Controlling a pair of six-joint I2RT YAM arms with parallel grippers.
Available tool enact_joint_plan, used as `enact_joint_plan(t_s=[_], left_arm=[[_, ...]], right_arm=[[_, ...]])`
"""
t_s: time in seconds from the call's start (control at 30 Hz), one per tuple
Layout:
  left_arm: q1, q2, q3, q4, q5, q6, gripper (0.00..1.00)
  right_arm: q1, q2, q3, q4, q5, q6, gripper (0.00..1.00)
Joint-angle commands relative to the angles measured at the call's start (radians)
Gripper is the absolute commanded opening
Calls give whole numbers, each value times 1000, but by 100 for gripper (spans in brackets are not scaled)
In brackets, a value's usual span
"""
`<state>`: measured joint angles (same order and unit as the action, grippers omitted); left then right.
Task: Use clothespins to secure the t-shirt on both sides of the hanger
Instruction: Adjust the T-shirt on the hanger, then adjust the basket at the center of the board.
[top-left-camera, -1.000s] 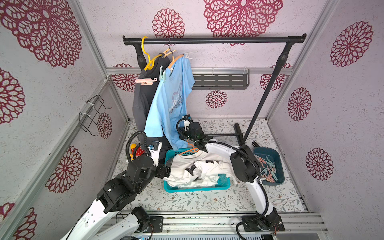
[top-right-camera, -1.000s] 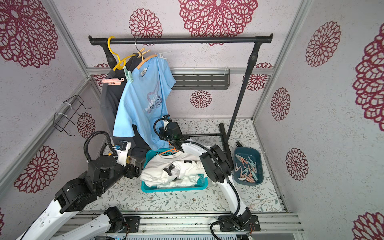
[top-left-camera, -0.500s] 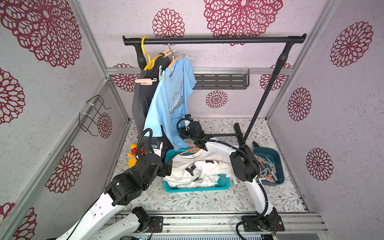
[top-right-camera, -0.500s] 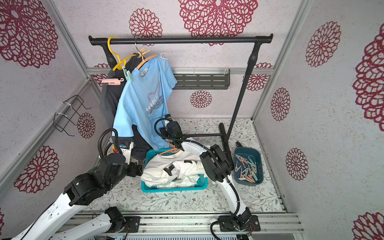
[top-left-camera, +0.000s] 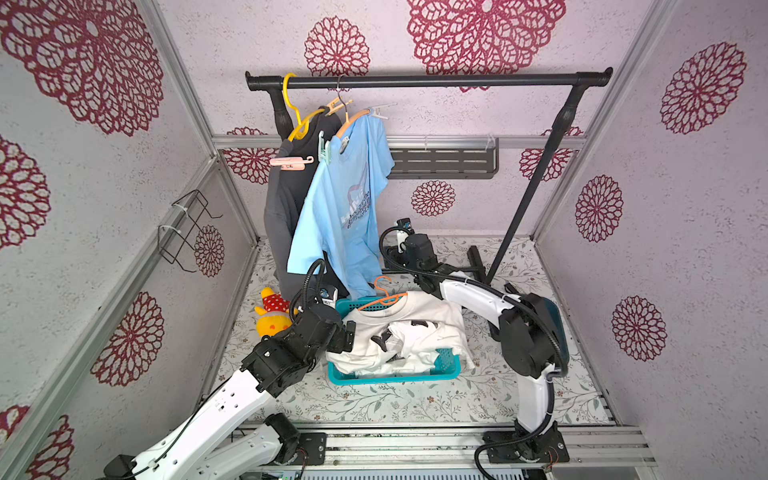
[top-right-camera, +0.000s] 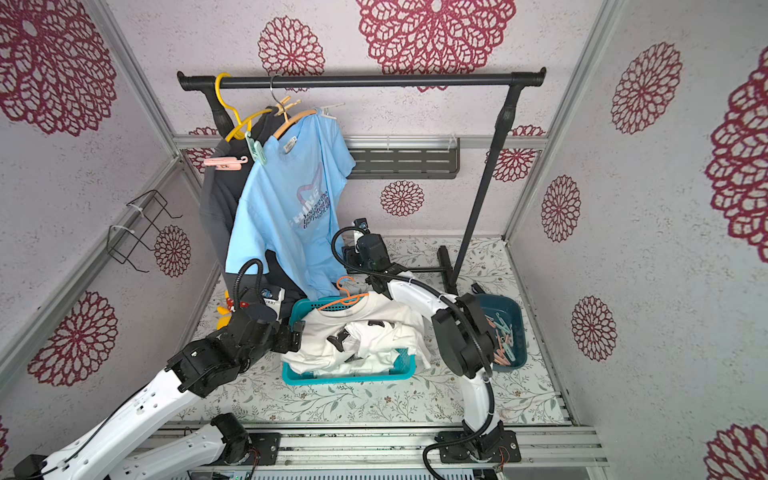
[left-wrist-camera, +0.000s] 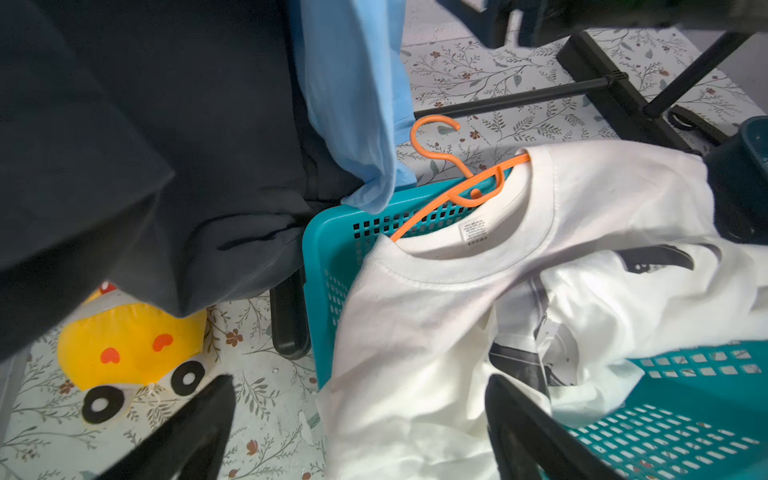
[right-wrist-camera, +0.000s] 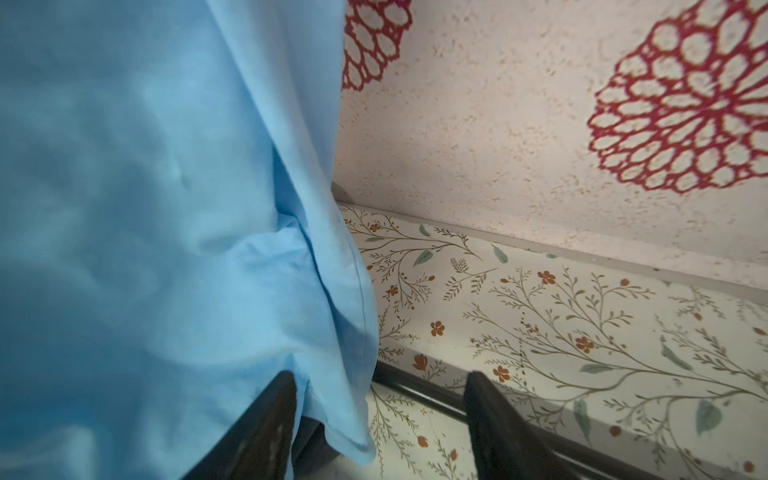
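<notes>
Holds nothing: left tool (left-wrist-camera: 359, 382) spread wide over the white t-shirt (left-wrist-camera: 457, 299) on its orange hanger (left-wrist-camera: 449, 195), right tool (right-wrist-camera: 380, 376) parted at the hem of the blue t-shirt (right-wrist-camera: 166, 208). Likely wants clothespins (top-right-camera: 503, 338) next, heaped in the dark bin (top-right-camera: 512, 304) beside the right arm's elbow (top-right-camera: 459, 332), nearer that arm.

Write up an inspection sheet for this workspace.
Surface: floral-print table, no spills seen.
Job's things: blue t-shirt on wooden hanger, mint clothespin and whitish clothespin at its two ends; spare clothespins in dark bin; white t-shirt on orange hanger in teal basket.
Clutter: yellow plush toy; dark t-shirt hanging alongside.
Grippers: left gripper open beside white t-shirt; right gripper open at blue t-shirt's hem.
Cables: black hoses loop off both wrists, none seen snagged.
Surroundings: black rail, wall wire rack, dark wall shelf.
</notes>
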<state>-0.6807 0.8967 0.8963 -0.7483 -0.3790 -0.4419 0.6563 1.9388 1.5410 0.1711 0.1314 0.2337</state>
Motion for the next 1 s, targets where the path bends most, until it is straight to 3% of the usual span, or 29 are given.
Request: enact_joint_plan(t_s=[0.0, 0.27, 0.33, 0.57, 0.8, 0.97], left_arm=[[58, -10, -28, 94, 83, -42, 95], [128, -22, -87, 200, 97, -39, 96], [132, -19, -101, 222, 100, -38, 96], [133, -34, -118, 260, 105, -20, 98], [144, -59, -112, 227, 52, -60, 99], [144, -51, -112, 215, 17, -70, 96]], right_arm=[[5, -119, -82, -33, 10, -15, 63], [95, -442, -415, -151, 51, -7, 34], [141, -526, -489, -173, 62, 1, 30], [282, -731, -645, -373, 69, 236, 11], [386, -835, -759, -532, 177, 416, 7], [400, -850, -814, -568, 215, 518, 10]])
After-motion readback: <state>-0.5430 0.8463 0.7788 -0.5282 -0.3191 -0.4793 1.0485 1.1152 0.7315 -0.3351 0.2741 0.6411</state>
